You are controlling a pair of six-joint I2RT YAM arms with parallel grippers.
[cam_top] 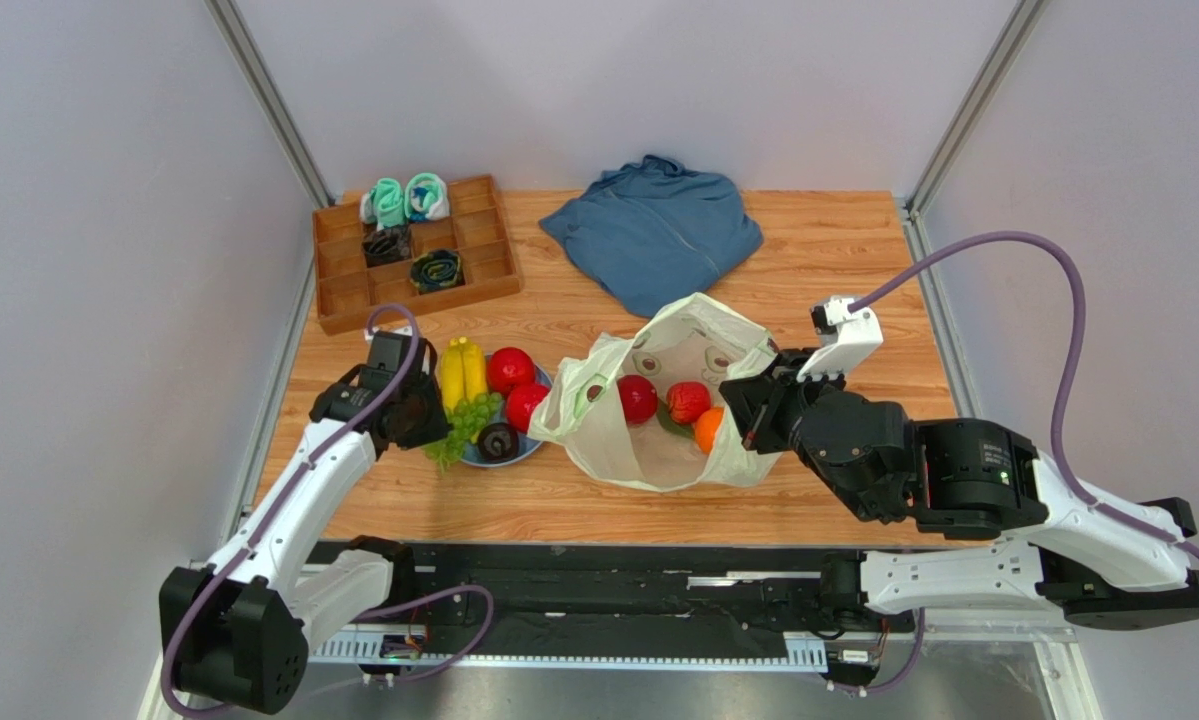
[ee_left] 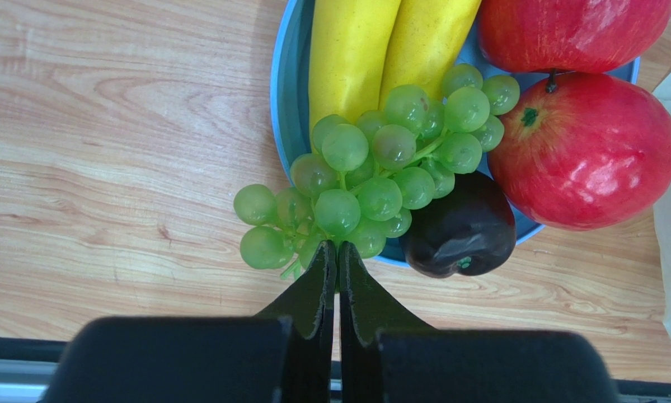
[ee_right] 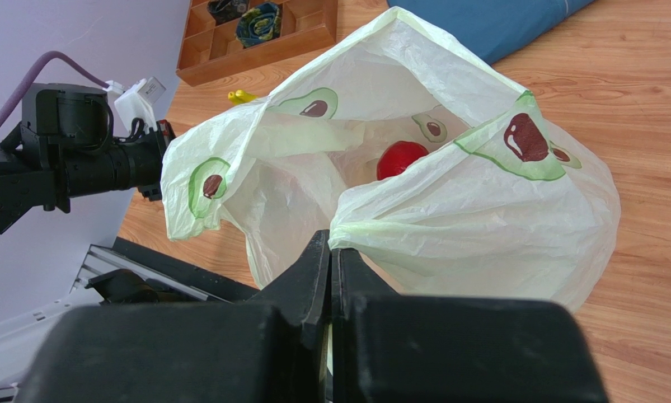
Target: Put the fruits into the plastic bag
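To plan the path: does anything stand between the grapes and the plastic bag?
Yes. Two red fruits and the dark avocado lie between the grapes and the plastic bag; lifting over them seems needed.

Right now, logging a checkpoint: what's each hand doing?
Left hand: closed, tips at the bunch of green grapes; grip unclear.
Right hand: closed on the rim of the crinkly pale-green plastic bag.

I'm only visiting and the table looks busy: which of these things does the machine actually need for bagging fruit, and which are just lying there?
Part of the job: plastic bag; two red fruits and an orange inside it; banana, two red apples, grapes and dark avocado on the blue plate.

Just lying about: wooden tray, rolled socks, blue garment.
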